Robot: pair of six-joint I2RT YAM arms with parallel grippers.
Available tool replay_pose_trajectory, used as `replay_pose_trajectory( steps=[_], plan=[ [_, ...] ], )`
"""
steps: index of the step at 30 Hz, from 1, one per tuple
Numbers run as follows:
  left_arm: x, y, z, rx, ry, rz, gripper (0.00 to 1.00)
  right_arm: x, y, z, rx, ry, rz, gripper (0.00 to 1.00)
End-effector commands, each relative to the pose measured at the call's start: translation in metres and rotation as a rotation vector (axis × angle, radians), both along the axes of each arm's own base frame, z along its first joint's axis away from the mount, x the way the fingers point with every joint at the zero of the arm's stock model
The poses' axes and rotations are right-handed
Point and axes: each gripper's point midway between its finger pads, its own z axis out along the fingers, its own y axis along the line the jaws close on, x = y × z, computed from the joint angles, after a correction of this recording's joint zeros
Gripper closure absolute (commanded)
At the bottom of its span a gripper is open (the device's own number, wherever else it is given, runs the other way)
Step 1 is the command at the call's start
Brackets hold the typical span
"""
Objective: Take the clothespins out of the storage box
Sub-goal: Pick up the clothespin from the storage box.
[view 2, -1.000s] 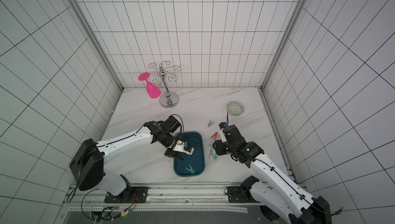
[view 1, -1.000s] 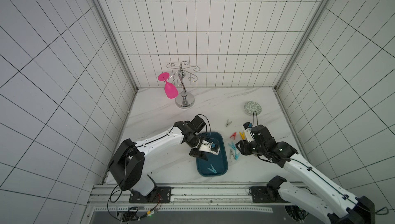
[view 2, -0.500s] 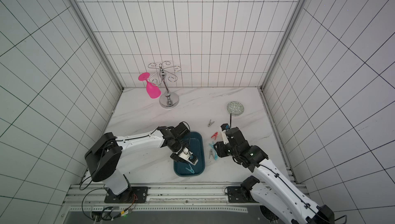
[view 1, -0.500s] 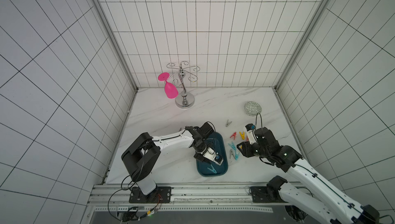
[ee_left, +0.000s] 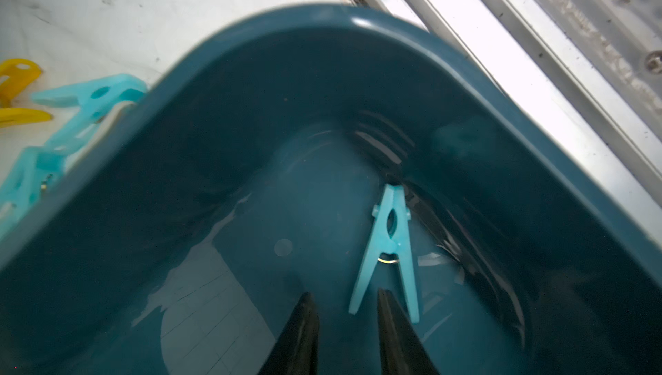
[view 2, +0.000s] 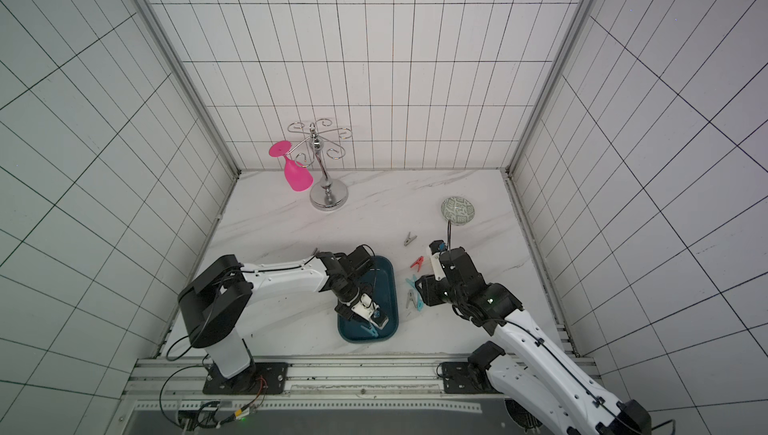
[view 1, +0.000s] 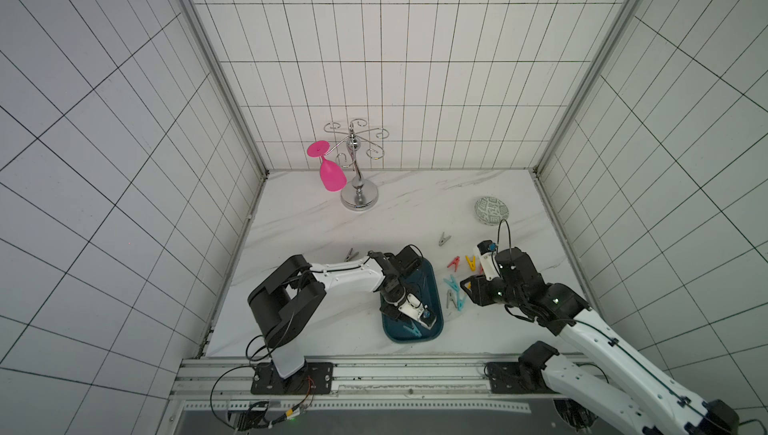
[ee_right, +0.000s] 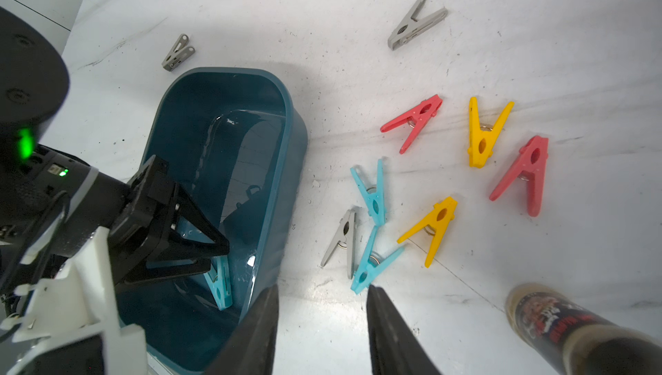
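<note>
Blue peg point(ee_left: 388, 248), the last one in the box point(ee_left: 322, 22), lies by its end wall. The left gripper point(ee_left: 344, 296) has come down beside it, fingers point(ee_left: 304, 323) closer but open, empty. The right gripper point(ee_right: 322, 289) waits open; job nearly done

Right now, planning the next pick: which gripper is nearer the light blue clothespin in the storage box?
Left. The left gripper is inside the storage box, tips beside the clothespin; the right gripper is outside its wall.

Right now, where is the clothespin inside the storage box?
In the left wrist view, the light blue clothespin lies on the storage box floor at the end nearest the metal rail, just ahead of the left gripper's open fingers, unheld.
</note>
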Motion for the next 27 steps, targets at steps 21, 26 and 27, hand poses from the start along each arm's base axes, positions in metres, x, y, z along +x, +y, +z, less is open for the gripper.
replay_pose_trajectory(
  steps=[21,26,27],
  plan=[
    [0.005,-0.003,0.014,0.006,0.048,0.139,1.00,-0.004,-0.001,-0.015,-0.035,0.044,0.020,0.59],
    [0.030,-0.008,0.053,-0.072,0.104,0.340,1.00,-0.001,0.002,-0.015,-0.049,0.045,0.035,0.59],
    [0.037,-0.007,0.062,-0.089,0.113,0.389,1.00,0.000,0.003,-0.014,-0.052,0.041,0.038,0.59]
  ],
)
